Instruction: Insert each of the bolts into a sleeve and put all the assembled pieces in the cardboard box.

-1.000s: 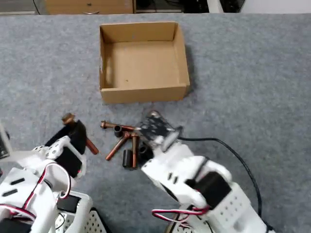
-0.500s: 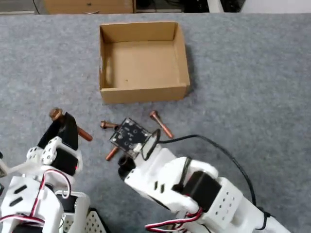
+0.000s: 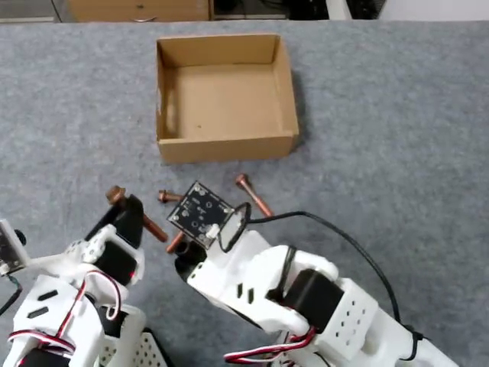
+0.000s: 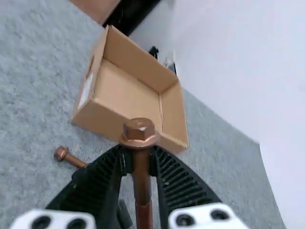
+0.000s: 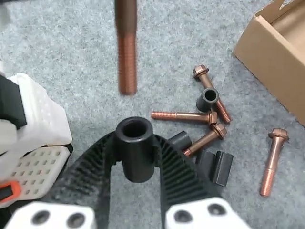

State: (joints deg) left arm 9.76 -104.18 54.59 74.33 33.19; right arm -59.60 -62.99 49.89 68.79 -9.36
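**High view.** Your left gripper [image 3: 131, 216] is clamping a bolt [image 3: 145, 224], with the head sticking out on one side of the fingers and the threaded end on the other. The right arm [image 3: 283, 287] is lying close alongside, with its camera board [image 3: 200, 214] sitting just beside that threaded end. The cardboard box [image 3: 227, 148] is standing open, well beyond both grippers. A loose bolt [image 3: 253, 196] is lying on the grey table [image 3: 397, 122] between the box and the right arm.

**Left wrist view.** You are looking down the left gripper [image 4: 139, 160], whose two fingers are pressing on the shaft of the bolt [image 4: 142, 191]. Its hex head is showing clear of the fingertips. The cardboard box [image 4: 126, 98] is sitting ahead of the gripper. A loose bolt [image 4: 66, 156] is resting on the table [image 4: 28, 71], off to one side between the gripper and the box.

**Right wrist view.** Your right gripper [image 5: 135, 143] is gripping a black sleeve [image 5: 135, 150] between both fingers, with the bore facing the camera. The bolt [image 5: 127, 52] is hanging just beyond the sleeve's mouth, threaded end towards it and apart from it. Further ahead of the fingertips, loose bolts [image 5: 183, 115] and loose sleeves [image 5: 209, 99] are lying together in a cluster. One more bolt is lying apart from them, nearer the corner of the cardboard box [image 5: 276, 62].
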